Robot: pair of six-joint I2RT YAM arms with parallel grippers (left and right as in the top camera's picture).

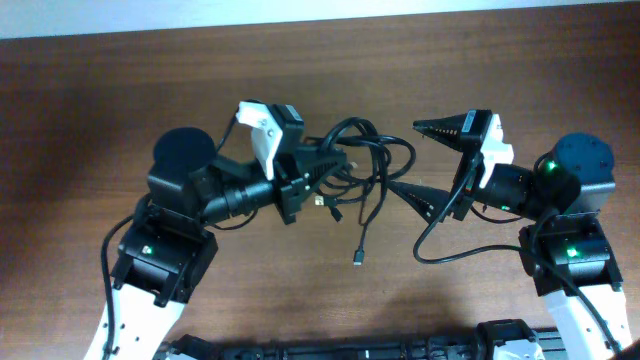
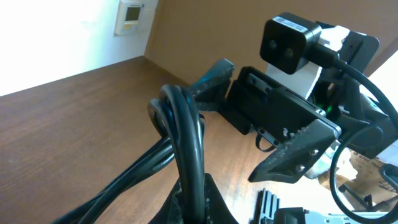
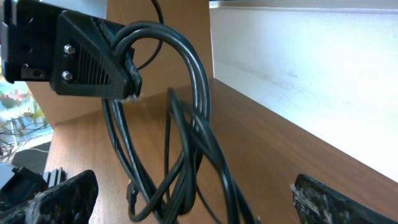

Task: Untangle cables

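Observation:
The cables (image 1: 372, 150) form a black tangle of loops in the middle of the table, with one strand trailing down to a small plug (image 1: 357, 258). My left gripper (image 1: 335, 165) is shut on a bundle of strands and holds them off the wood. In the left wrist view the cables (image 2: 183, 124) rise from between its shut jaws. My right gripper (image 1: 403, 155) stands wide open, one finger on either side of the tangle's right end. In the right wrist view the cables (image 3: 199, 93) hang from the left gripper (image 3: 127, 81), between the open right fingers (image 3: 56, 193).
The brown wooden table (image 1: 120, 80) ends at a white wall along the far side. The right arm's own thicker wire (image 1: 440, 252) hangs in a loop in the air beside its gripper. A dark bar (image 1: 350, 348) runs along the front edge.

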